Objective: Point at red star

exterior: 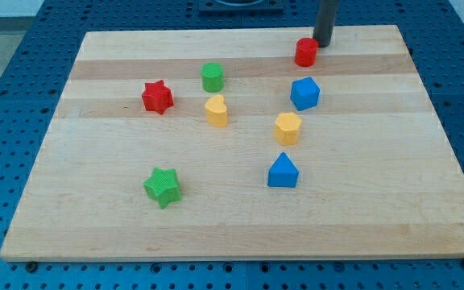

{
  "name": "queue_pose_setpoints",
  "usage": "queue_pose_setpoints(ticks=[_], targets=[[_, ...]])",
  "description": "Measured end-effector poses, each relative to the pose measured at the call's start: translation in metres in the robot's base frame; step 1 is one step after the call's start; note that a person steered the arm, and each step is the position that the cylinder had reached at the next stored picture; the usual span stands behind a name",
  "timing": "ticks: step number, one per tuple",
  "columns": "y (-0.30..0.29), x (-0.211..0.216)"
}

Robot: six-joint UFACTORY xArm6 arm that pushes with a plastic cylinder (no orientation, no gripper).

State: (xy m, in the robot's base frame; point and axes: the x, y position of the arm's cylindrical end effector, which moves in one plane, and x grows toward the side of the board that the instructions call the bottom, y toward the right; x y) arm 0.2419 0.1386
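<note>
Your wooden table (240, 221) carried eight small plastic blocks.

- Red star-shaped block (157, 97): toward the view's left, upper half of the table, standing apart from the others. This was the block you were asked to point at.
- Green cylinder block (212, 77): right of the red star, slightly higher in the view.
- Yellow rounded block (216, 111): just below the green cylinder.
- Red cylinder-like block (305, 51): near the view's top edge, right of centre.
- Blue faceted block (304, 93): below the red cylinder.
- Yellow hexagonal block (287, 128): below the blue faceted block.
- Blue house-shaped block (283, 171): below the yellow hexagon.
- Green star-shaped block (163, 187): lower left, alone.

My tip (322, 44), the end of the dark rod, stood at the view's top, just beside the red cylinder on its right, well apart from the red star.

No pincer was fitted on this rod, so you had no wide or narrow state to record.
</note>
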Motion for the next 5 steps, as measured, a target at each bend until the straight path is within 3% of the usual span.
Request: queue_pose_setpoints(ticks=[5], targets=[[-0.052, 0.031]])
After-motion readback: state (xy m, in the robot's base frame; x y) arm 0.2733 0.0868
